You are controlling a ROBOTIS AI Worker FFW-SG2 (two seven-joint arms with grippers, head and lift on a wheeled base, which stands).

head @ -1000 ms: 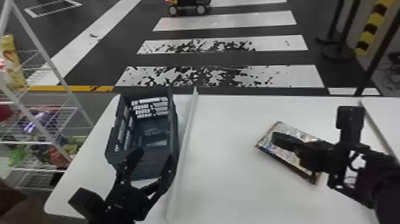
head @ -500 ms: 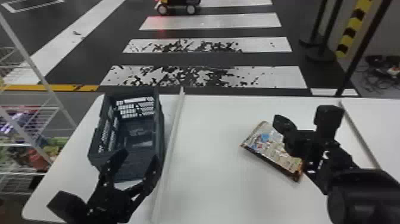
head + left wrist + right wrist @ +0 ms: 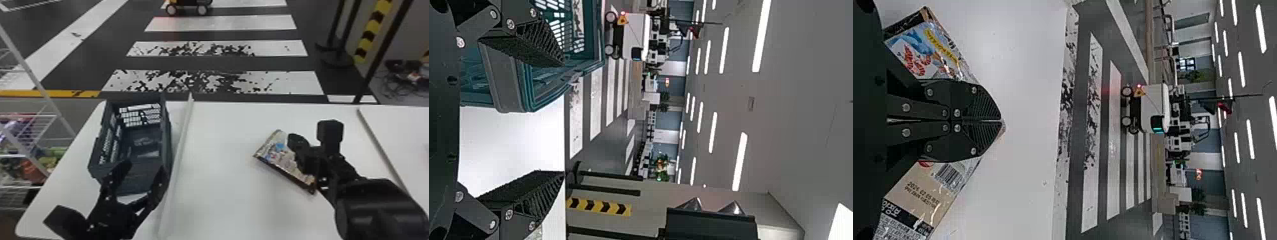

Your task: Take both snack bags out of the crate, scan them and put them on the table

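Note:
A glossy snack bag lies slantwise on the table right of centre. My right gripper is over its far part, covering some of it. In the right wrist view the fingers of my right gripper are pressed together, with the bag showing on both sides behind them. The dark crate stands at the left; its floor shows a pale patch. At its near end is my left gripper, fingers apart. The left wrist view shows my left gripper with a wide gap, one finger overlapping the crate.
A raised divider runs along the white table beside the crate, between it and the bag. Another strip stands at the right. A wire shelf with goods is beyond the table's left edge.
The head view has swung slightly, shifting crate and table left in it. My right gripper has changed its angle over the bag, which keeps about the same place on the table.

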